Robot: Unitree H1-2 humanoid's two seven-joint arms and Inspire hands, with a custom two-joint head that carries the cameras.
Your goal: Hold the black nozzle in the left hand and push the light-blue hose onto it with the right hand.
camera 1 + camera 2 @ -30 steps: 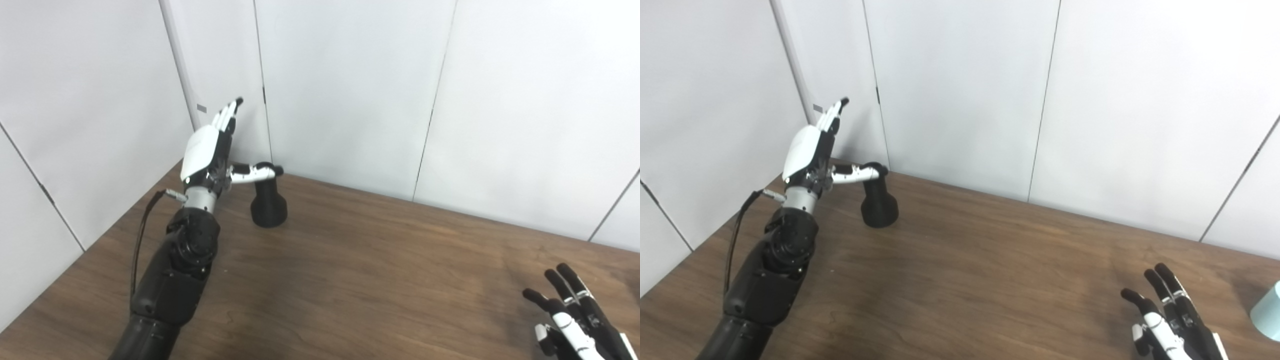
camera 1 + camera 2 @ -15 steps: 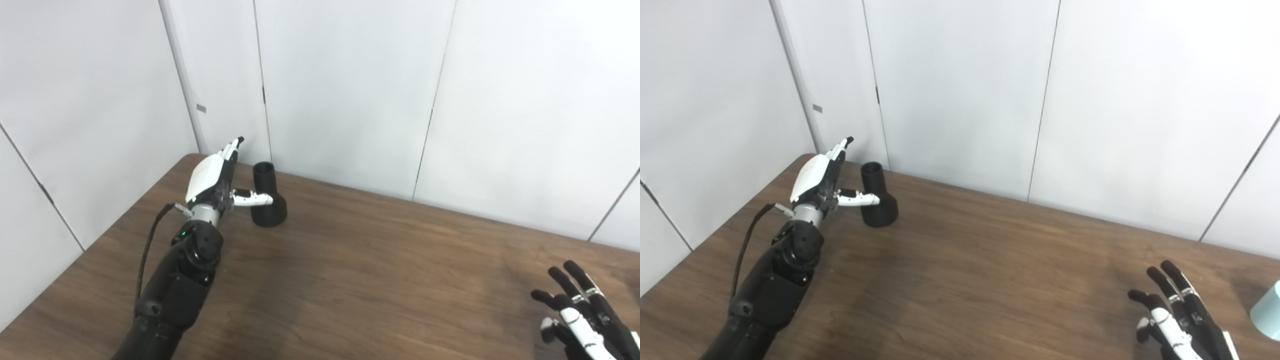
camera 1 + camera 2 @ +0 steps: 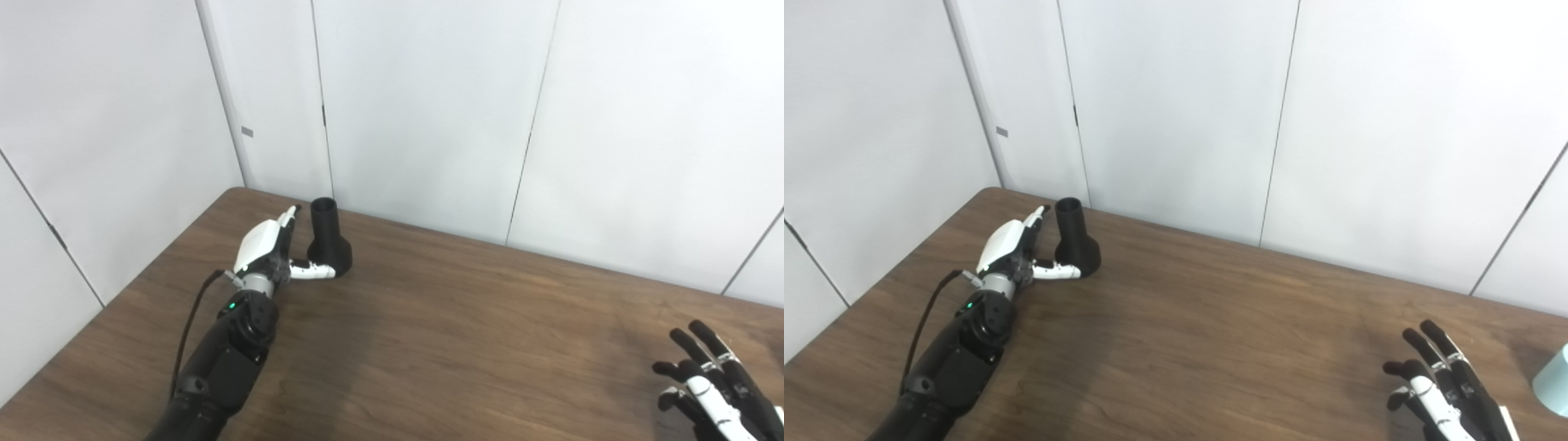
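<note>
White wall panels are backing a dark wooden table (image 3: 429, 343). Far left, the left hand (image 3: 263, 248) is lying open-fingered just beside the upright black nozzle (image 3: 327, 242), gripping nothing. Bottom right, the right hand (image 3: 1439, 392) is hovering spread and empty near the light-blue hose (image 3: 1554, 380).

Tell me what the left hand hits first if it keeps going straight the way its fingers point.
Probably the black nozzle: the left hand lies open just beside it, fingers aimed up along its neck. They may slip past on its left toward the wall; depth is unclear.
</note>
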